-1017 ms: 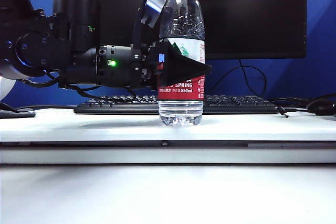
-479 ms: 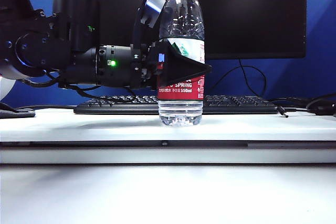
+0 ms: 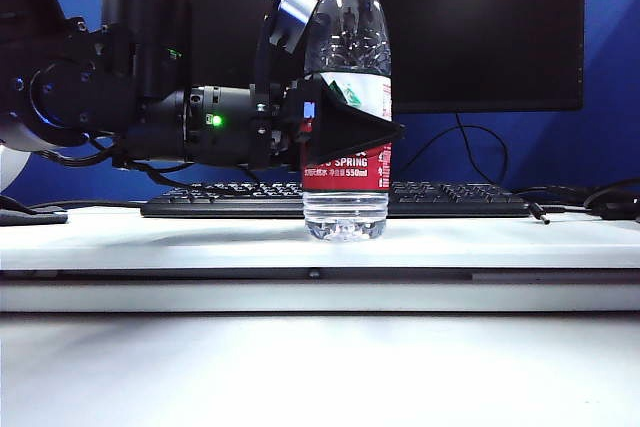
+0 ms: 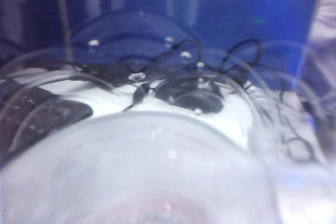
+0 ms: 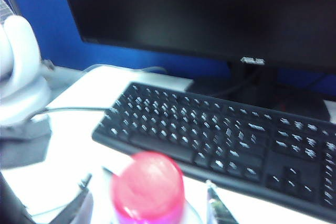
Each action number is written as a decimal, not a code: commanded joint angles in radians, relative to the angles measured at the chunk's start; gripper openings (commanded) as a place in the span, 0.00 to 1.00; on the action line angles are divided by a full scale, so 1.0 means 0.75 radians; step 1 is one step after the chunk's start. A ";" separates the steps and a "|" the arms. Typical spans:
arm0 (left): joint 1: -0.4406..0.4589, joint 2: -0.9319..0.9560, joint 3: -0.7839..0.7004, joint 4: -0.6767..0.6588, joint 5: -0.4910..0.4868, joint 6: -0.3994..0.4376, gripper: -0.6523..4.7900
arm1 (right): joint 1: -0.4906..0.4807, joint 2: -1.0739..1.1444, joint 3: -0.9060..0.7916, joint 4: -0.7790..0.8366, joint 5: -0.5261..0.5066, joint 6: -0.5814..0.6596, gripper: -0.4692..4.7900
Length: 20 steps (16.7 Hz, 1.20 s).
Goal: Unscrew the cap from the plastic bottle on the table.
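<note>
Newly above the cap, right claw is spread; left claw clamps the water-holding plastic bottle.

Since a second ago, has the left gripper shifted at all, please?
No. In the exterior view the left gripper stays clamped on the plastic bottle, unmoved against the keyboard.

The left hand clasps the plastic bottle at its label, its arm barring the left side. Behind the bottle the keyboard and monitor block the back. The right hand hangs spread above the cap. The counter lies free to the bottle's right and front.
</note>
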 commanded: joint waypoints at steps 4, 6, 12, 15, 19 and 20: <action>-0.003 0.008 -0.004 -0.039 0.018 -0.009 0.62 | 0.002 0.036 0.008 0.081 0.008 0.014 0.60; -0.003 0.008 -0.004 -0.040 0.018 -0.009 0.62 | 0.001 0.044 0.008 0.096 0.008 0.017 0.48; -0.003 0.008 -0.004 -0.040 0.018 -0.009 0.62 | 0.000 0.044 0.008 0.102 0.007 0.016 0.41; -0.003 0.008 -0.004 -0.040 0.018 -0.009 0.62 | -0.007 0.043 0.008 0.095 0.006 0.003 0.34; -0.003 0.008 -0.004 -0.039 0.018 -0.009 0.62 | -0.087 0.021 0.008 -0.001 -0.165 -0.040 0.31; -0.003 0.008 -0.004 -0.040 0.018 -0.009 0.62 | -0.130 0.015 0.008 -0.009 -0.266 -0.052 0.31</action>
